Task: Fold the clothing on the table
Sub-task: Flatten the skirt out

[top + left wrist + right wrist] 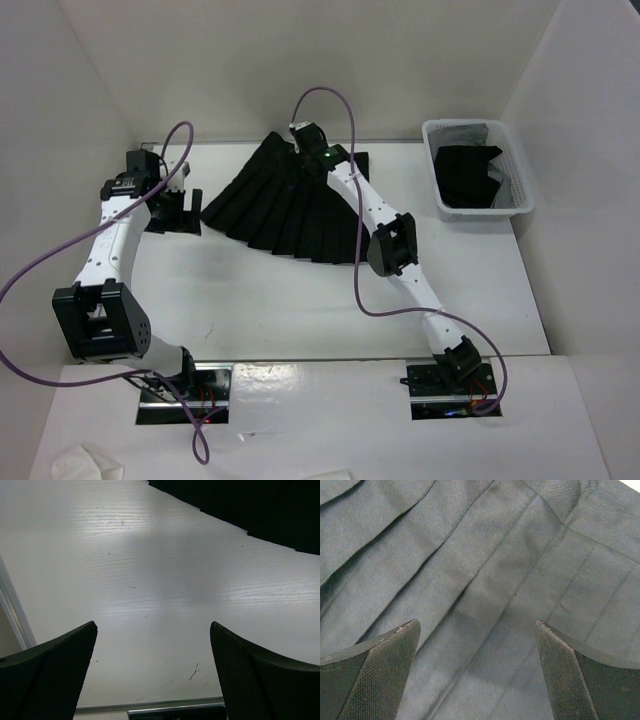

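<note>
Overhead view, near to far: the two arm bases sit at the near edge. Beyond them lies the table (300,310), matte white. The left gripper (176,210) is well above the table's left part, just beside the left corner of the pleated skirt (285,205). The skirt lies flat on the far half of the table, fanned out with the wide hem toward the arms and the narrow end toward the back wall. The right gripper (303,140) is over that narrow end. At the far right stands a white plastic bin (522,185) holding a dark garment (468,175).

Left wrist view: both fingers are spread wide with only bare tabletop between them, and nothing is held. The skirt's edge crosses the upper right corner, apart from the fingers. Fine scratches on the surface show here only.

Right wrist view: the fingers are spread wide above the fabric, with nothing clamped between them (whether the tips touch the cloth cannot be told). This view alone shows the twill weave, the pressed pleats and stitched seams. The cloth reads dark blue-grey here and black from overhead.
</note>
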`<action>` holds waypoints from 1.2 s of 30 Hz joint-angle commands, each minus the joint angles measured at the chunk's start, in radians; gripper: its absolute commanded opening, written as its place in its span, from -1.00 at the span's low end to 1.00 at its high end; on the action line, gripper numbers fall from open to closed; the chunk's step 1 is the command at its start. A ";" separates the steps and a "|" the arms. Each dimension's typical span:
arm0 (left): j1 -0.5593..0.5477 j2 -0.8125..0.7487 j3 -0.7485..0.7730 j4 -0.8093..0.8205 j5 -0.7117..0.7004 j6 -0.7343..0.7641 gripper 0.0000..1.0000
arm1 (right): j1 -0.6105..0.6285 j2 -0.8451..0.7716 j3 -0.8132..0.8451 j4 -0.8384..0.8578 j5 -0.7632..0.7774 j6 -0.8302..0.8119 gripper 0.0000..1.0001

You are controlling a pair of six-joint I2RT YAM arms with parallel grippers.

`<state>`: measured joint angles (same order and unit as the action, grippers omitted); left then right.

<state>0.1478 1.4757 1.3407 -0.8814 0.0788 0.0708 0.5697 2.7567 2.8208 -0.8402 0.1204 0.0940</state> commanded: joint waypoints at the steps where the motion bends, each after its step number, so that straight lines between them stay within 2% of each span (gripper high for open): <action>1: 0.007 -0.012 -0.002 0.005 -0.005 -0.017 0.99 | -0.001 0.041 0.084 -0.016 0.010 0.032 0.96; 14: 0.007 0.008 -0.002 0.005 -0.005 -0.017 0.99 | 0.039 0.110 0.164 -0.112 -0.126 0.079 0.96; 18: 0.007 0.008 -0.002 -0.004 -0.005 -0.017 0.99 | 0.039 0.119 0.166 -0.172 -0.126 0.130 0.96; 25: 0.007 -0.011 -0.011 -0.004 -0.005 -0.017 0.99 | 0.039 0.165 0.230 -0.305 0.002 0.121 0.96; 31: 0.007 -0.020 -0.011 -0.004 -0.005 -0.017 0.99 | 0.039 0.196 0.272 -0.402 0.054 0.112 0.96; 36: 0.007 -0.029 -0.011 -0.013 0.004 -0.017 0.99 | 0.059 0.175 0.220 -0.456 0.006 0.050 0.93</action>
<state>0.1493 1.4773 1.3346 -0.8871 0.0750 0.0708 0.6079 2.9295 3.0581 -1.1763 0.1349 0.1928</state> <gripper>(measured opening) 0.993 0.967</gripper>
